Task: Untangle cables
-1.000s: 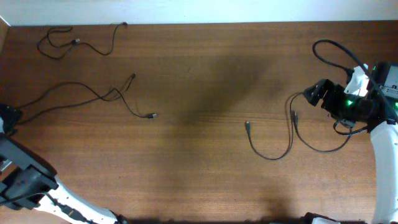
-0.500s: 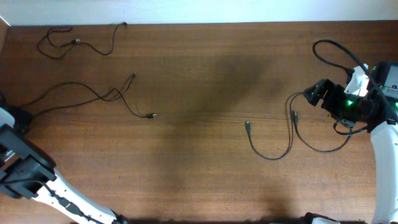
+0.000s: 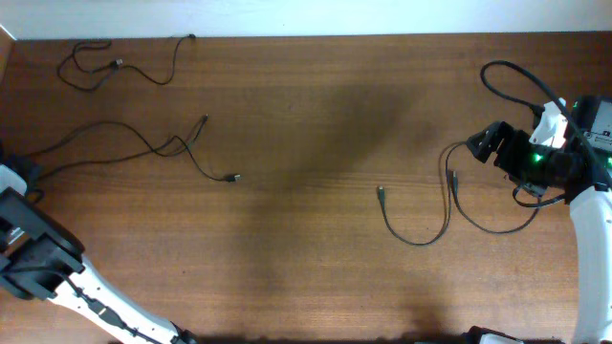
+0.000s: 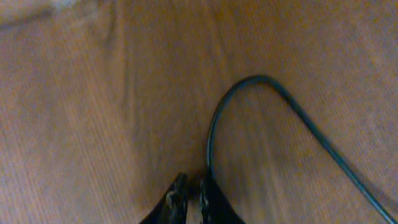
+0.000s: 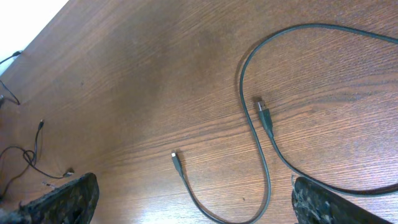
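Three thin black cables lie on the brown table. One cable point(image 3: 115, 62) sprawls at the far left corner. A second, crossed over itself point(image 3: 143, 143), runs from mid-left to the left edge, where my left gripper point(image 3: 24, 175) sits. In the left wrist view the cable point(image 4: 249, 81) curves down into the tips of my left gripper point(image 4: 193, 190), whose jaws are pinched together on it. A third cable point(image 3: 421, 225) loops at the right. My right gripper point(image 3: 478, 145) hovers by it, wide open; that loop point(image 5: 261, 162) lies on the table well below its fingers point(image 5: 68, 196), untouched.
A thicker black arm cable point(image 3: 512, 76) arcs above the right arm. The table's far edge meets a white wall point(image 3: 306, 14). The left arm's white links point(image 3: 96, 306) cross the front left corner.
My left gripper has closed onto the end of the mid-left cable, and the arm shifted slightly at the left edge. The right arm and its cable have not moved.
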{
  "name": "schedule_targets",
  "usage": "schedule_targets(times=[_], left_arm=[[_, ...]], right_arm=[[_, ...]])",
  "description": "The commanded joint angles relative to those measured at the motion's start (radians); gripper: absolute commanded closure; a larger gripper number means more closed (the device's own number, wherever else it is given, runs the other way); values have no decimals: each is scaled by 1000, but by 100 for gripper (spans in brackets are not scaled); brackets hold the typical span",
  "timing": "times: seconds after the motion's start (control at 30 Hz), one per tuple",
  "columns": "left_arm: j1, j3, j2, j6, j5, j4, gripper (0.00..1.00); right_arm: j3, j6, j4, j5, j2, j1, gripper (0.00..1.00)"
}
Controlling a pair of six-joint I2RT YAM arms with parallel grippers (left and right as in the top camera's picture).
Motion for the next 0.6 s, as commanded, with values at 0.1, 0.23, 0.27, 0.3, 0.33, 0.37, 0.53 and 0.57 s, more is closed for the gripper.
schedule_targets(times=[0.1, 0.23, 0.27, 0.3, 0.33, 0.37, 0.53, 0.57], left_arm=[[-16, 148, 72, 252, 142, -58, 94], [-15, 296, 72, 196, 590, -87, 72], [-16, 311, 72, 138, 601, -87, 72], [-18, 316, 72, 74, 601, -89, 70], [-20, 316, 72, 50, 600, -101, 69], [-22, 316, 72, 50, 597, -129, 68], [-53, 315, 48, 69, 537, -260, 62], [-56, 315, 37, 69, 537, -271, 58]], right_arm=[[5, -11, 0, 10, 0, 5, 2], [5, -11, 0, 10, 0, 5, 2], [5, -11, 0, 10, 0, 5, 2], [5, -11, 0, 10, 0, 5, 1], [5, -11, 0, 10, 0, 5, 2], [5, -11, 0, 10, 0, 5, 2], [5, -11, 0, 10, 0, 5, 2], [5, -11, 0, 10, 0, 5, 2]])
